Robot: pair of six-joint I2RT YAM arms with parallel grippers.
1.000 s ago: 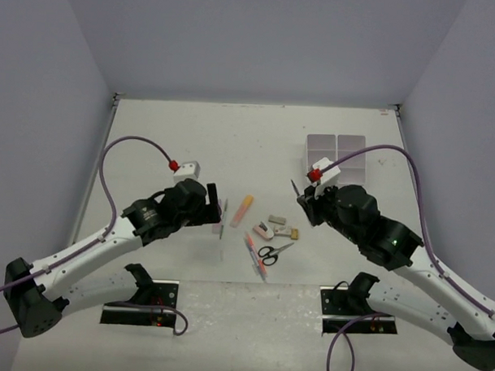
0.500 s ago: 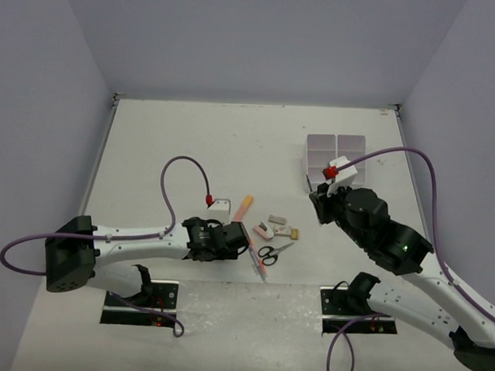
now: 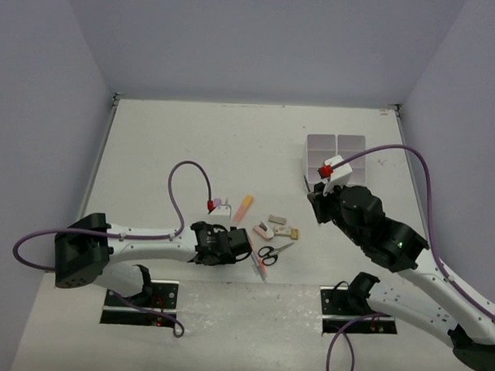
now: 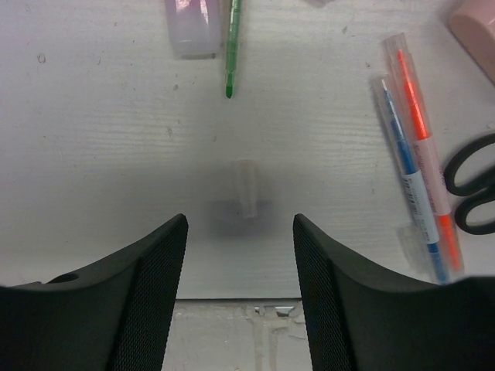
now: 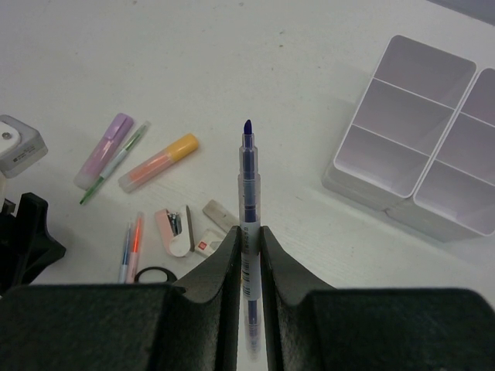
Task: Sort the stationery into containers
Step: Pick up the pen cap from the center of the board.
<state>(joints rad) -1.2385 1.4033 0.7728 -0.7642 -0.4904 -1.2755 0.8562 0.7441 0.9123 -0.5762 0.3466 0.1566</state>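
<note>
My right gripper [image 5: 249,232] is shut on a blue-purple pen [image 5: 248,182] and holds it above the table, left of the white divided organiser box [image 5: 410,124]; the gripper also shows in the top view [image 3: 310,196]. My left gripper [image 4: 240,232] is open and empty, low over the table near the front edge [image 3: 240,249]. A small clear cap [image 4: 247,189] lies just ahead of its fingers. A blue pen [image 4: 410,185], an orange-red pen [image 4: 421,139] and black scissors [image 4: 472,182] lie to its right. A lilac highlighter [image 4: 192,27] and a green pen [image 4: 232,46] lie further ahead.
An orange highlighter [image 3: 242,210], a pink stapler-like piece [image 3: 263,231], a white eraser [image 3: 276,220] and a tan eraser [image 3: 290,233] lie mid-table. The organiser box [image 3: 336,154] stands at the back right. The table's front seam runs just behind the left fingers.
My left arm has swung down and right from beside the lilac highlighter to a low spot by the two pens. My right gripper has stayed almost in place with the pen.
</note>
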